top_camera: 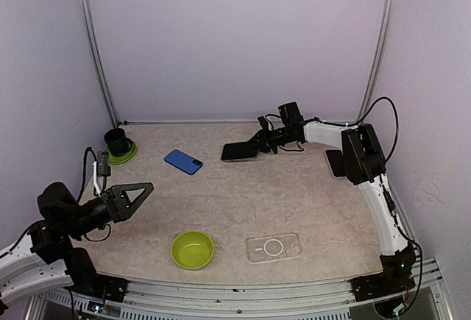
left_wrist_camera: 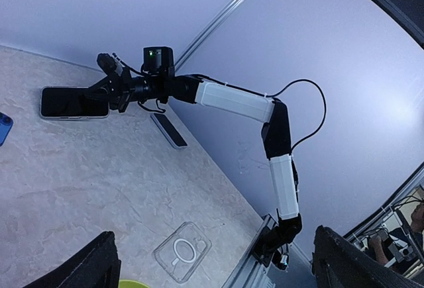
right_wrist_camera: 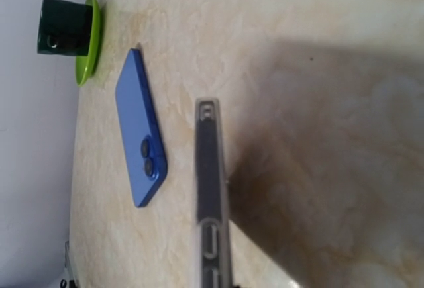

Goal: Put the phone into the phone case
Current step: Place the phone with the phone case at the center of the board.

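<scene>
- My right pincer (top_camera: 258,145) was clamped tight on one end of a dark slab (top_camera: 240,151) with a translucent rim. I took it for the phone case, though I could not tell whether it was empty.
- The slab stuck straight out ahead of the fingertips, low over the table (top_camera: 294,195). I could not tell whether it was touching.
- The blue phone (top_camera: 183,162) lay flat, lenses up, just past the slab's free end and a little to the side nearer the arm bases.
- My left pincer (top_camera: 143,196) was spread wide and held nothing, well apart from the right pincer.
- To do this step well, I judged I should turn the slab's open face down over the phone. Its long edges should run parallel to the phone and its cut-out should sit over the lenses. One corner should go on first, then the rest gets pressed down.
- The phone looked free to slide, so bracing it with the left pincer seemed wise.
- A clear ringed case (top_camera: 273,247) lay much nearer the arm bases than the right pincer. It may be the one meant.
</scene>
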Robot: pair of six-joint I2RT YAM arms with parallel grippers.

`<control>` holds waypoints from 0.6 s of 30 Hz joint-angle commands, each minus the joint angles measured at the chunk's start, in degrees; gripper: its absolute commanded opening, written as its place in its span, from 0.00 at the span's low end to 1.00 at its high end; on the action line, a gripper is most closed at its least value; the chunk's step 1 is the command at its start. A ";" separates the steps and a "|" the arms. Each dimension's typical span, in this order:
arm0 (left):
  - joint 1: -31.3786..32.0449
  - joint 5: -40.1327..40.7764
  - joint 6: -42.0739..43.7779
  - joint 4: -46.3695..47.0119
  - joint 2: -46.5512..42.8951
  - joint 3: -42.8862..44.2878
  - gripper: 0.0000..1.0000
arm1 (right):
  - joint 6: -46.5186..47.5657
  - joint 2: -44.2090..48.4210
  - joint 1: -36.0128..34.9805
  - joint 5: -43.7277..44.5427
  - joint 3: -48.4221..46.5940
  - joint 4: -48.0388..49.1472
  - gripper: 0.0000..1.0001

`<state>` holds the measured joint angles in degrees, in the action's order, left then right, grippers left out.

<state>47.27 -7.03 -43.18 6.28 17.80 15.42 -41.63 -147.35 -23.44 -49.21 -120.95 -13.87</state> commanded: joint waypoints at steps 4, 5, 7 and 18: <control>-0.33 -0.32 -1.13 3.27 2.31 0.31 0.99 | -0.45 -0.70 2.43 -0.18 -0.76 1.26 0.27; -0.33 -0.43 -1.01 3.33 2.70 0.48 0.99 | -0.73 -0.52 2.78 -0.03 -0.52 1.62 0.31; -0.25 -0.46 -0.71 2.98 3.38 0.93 0.99 | -1.21 -0.32 3.40 0.29 -0.26 2.28 0.37; -0.24 0.08 -1.97 3.33 2.48 0.16 0.99 | -8.80 -0.82 5.33 -0.77 -0.37 11.41 0.53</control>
<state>47.27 -7.07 -44.62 7.75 21.17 15.42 -46.83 -147.68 -18.68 -48.88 -120.92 -8.84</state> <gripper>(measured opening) 0.989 0.510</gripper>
